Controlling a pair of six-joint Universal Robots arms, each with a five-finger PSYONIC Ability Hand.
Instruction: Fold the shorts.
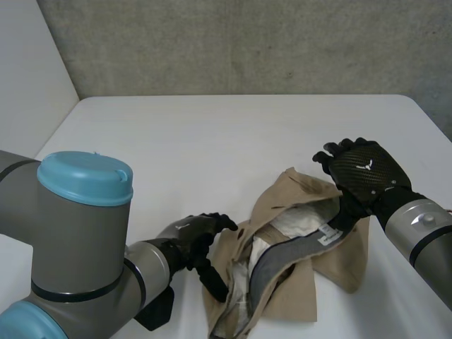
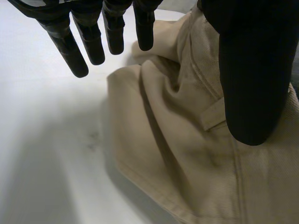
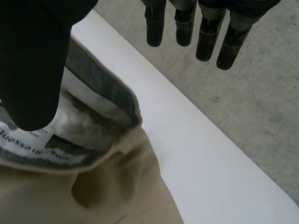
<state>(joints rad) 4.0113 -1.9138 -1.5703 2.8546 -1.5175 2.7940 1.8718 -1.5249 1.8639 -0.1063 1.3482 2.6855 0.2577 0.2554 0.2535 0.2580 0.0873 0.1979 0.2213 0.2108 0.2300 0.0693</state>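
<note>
The shorts (image 1: 296, 282) are tan and lie in a crumpled heap on the white table (image 1: 212, 141), toward its near edge and right of the middle; the waist gapes open, showing a grey inner waistband (image 1: 282, 251) and pale pocket lining. The left hand (image 1: 187, 236) is at the left edge of the heap, its palm turned toward the cloth; in the left wrist view its fingers (image 2: 70, 51) are straight and spread, clear of the fabric above bare table, and its thumb (image 2: 252, 84) stands apart from them over the tan cloth near a belt loop; nothing is pinched between them. The right hand (image 1: 364, 173) is raised at the far right side of the shorts, back of the hand upward; in the right wrist view its fingers (image 3: 205, 42) are straight and side by side beyond the table's edge, over grey concrete floor (image 3: 243, 93), and its thumb (image 3: 32, 70) is well apart from them, down at the waistband just beside a white sewn-in label (image 3: 28, 140); whether the thumb touches the band I cannot tell; the hand is spread and clamps nothing.
</note>
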